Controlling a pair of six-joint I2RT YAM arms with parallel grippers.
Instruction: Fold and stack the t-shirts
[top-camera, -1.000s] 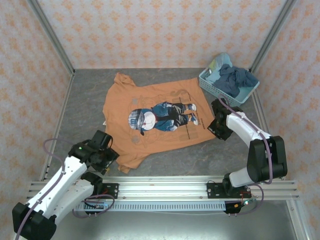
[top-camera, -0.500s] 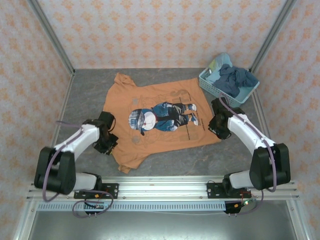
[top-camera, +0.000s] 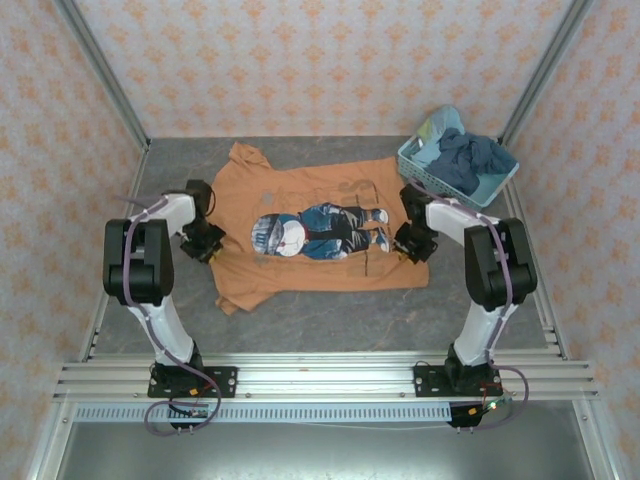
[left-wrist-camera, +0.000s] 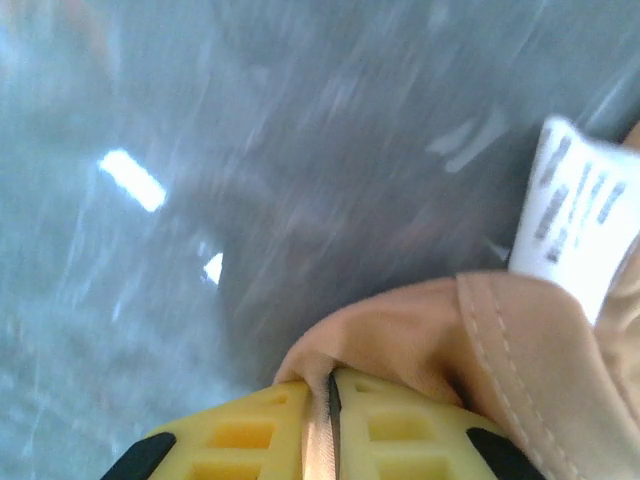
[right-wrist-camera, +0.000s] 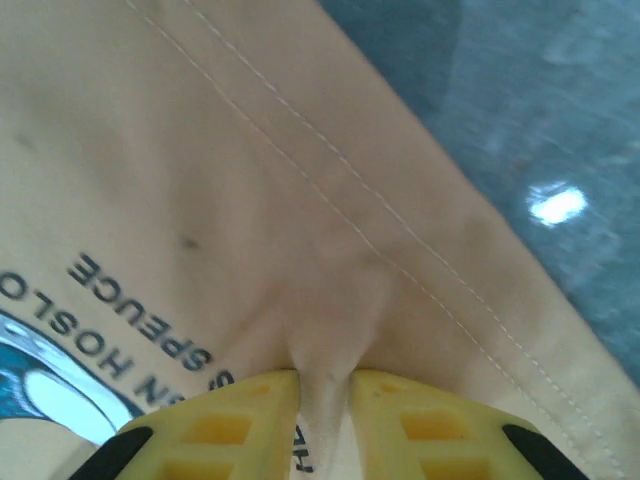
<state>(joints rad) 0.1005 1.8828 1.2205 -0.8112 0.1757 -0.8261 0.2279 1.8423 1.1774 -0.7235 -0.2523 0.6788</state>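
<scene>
- The left gripper (left-wrist-camera: 330, 400) is clamped on a thin ridge of tan cloth, its yellow jaws nearly together with the fabric pinched between them. A white care label (left-wrist-camera: 575, 215) sticks up at about 2 o'clock from the pinch.
- The right gripper (right-wrist-camera: 322, 400) is likewise closed on a small pleat of the same cloth. The stitched hem runs past at 1 o'clock and printed lettering lies at 9 o'clock.
- Both hold the orange t-shirt (top-camera: 300, 278). In the top view the left gripper is at the shirt's 9 o'clock edge and the right gripper at its 3 o'clock edge.
- The shirt lies spread at the middle of the table (top-camera: 330, 325), chest print (top-camera: 320, 230) up and one sleeve pointing to 11 o'clock.
- The blue shirts (top-camera: 470, 158) are heaped in the basket (top-camera: 418, 168) at the table's 1 o'clock corner, not yet dealt with.
- Step in hand, as I judge it: the first fold of the first shirt, with both side edges gripped.
- The next move probably calls for lifting both pinches together and carrying them evenly across the shirt, so the cloth doubles over without twisting or slipping free.
</scene>
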